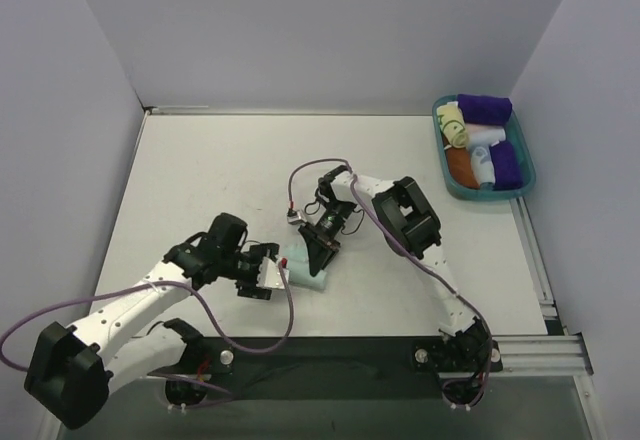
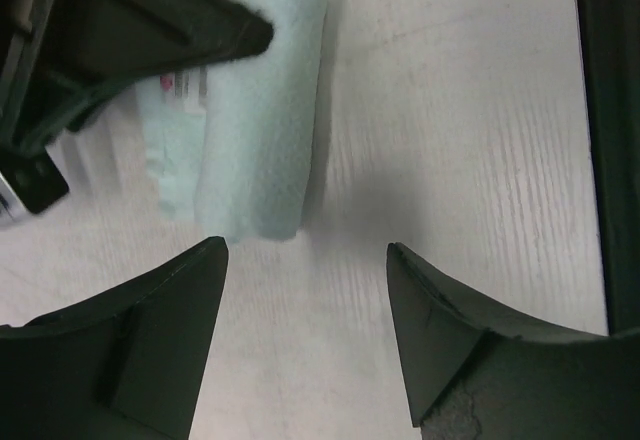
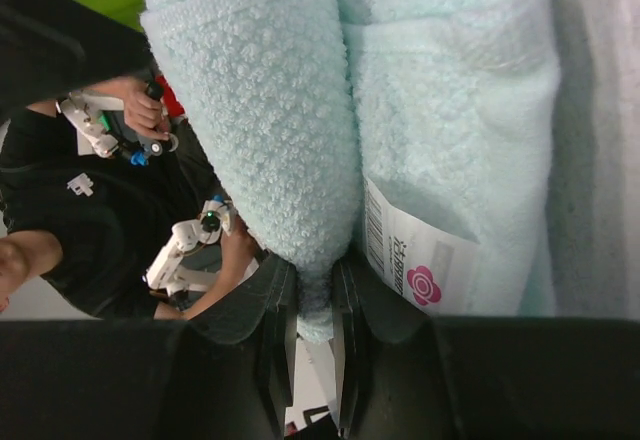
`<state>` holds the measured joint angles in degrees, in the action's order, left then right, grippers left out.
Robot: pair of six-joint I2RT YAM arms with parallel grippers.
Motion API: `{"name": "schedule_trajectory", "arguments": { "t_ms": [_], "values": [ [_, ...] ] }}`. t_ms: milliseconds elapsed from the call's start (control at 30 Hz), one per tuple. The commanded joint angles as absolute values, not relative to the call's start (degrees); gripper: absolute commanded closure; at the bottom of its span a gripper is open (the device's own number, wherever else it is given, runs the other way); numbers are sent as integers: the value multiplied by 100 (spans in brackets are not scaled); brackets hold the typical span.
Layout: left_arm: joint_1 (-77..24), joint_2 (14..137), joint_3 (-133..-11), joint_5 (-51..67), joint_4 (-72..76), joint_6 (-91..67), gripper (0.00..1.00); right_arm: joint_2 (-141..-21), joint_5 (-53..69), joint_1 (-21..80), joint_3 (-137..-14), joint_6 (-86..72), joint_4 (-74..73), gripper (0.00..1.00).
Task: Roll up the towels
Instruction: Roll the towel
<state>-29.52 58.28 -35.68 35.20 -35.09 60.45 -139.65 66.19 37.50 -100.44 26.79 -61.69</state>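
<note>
Two arms are reaching over one white table (image 1: 200, 180). One mint-aqua towel (image 1: 308, 274) is lying on the table in front of the arm bases, and one pale yellow towel (image 1: 455, 126) with green marks is sitting rolled in the single teal basket (image 1: 440, 165) at the far right. That basket is also holding two purple rolls (image 1: 485, 108), one orange roll (image 1: 461, 166) and some white cloth (image 1: 484, 155) whose count cannot be told.

The mint-aqua towel (image 2: 262, 110) is lying partly rolled, its roll beside a flat remainder bearing one white label (image 3: 410, 257). The right gripper (image 3: 315, 300) is coming down on it from the far side, jaws drawn narrow and pinching the end of the roll (image 3: 260, 110). The left gripper (image 2: 305, 250) is standing with jaws wide apart and nothing between them; the towel is lying just ahead of its fingertips (image 2: 205, 260), not touching them. In the top view the towel is lying between the left gripper (image 1: 272, 278) and the right gripper (image 1: 316, 252).
</note>
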Motion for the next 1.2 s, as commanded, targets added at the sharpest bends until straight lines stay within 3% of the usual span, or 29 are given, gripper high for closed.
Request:
{"name": "schedule_trajectory", "arguments": {
  "t_ms": [0, 200, 433, 467, 600, 633, 700, 733, 867, 967, 1167],
  "values": [
    [-3953, 5608, -3218, 2287, -1787, 6020, 25, -14387, 6108, 3762, -10387, 3234, -6827, 100],
    [-5017, 6116, -3050, 1565, -908, 6213, 25, -14572, 6135, 3718, -10600, 3524, -7136, 100],
    [-5194, 6837, -2540, 1266, -79, 6644, 35, -14678, 6152, 3700, -10767, 3902, -7444, 100],
    [-5194, 6899, -2531, 1231, -123, 6645, 38, -14678, 6152, 3709, -10775, 3920, -7444, 100],
    [-5229, 7154, -2706, 1239, -639, 6584, 69, -14669, 6091, 3700, -10810, 3911, -7427, 100],
    [-5229, 7172, -2768, 1291, -807, 6548, 72, -14643, 6056, 3691, -10819, 3894, -7418, 100],
    [-5229, 7163, -2935, 1485, -1334, 6356, 76, -14520, 5977, 3665, -10872, 3876, -7409, 92],
    [-5229, 7163, -3014, 1659, -1545, 6302, 84, -14459, 5916, 3639, -10898, 3859, -7400, 87],
    [-5229, 7295, -3269, 1924, -2520, 6030, 96, -13871, 5574, 3481, -11091, 3718, -7252, 58],
    [-5203, 7435, -3532, 2126, -3021, 5880, 100, -13502, 5309, 3323, -11363, 3490, -7085, 48],
    [-4923, 8137, -4523, 2759, -4005, 5555, 100, -12458, 4711, 2630, -11479, 3033, -6445, 44]
  ]
}}
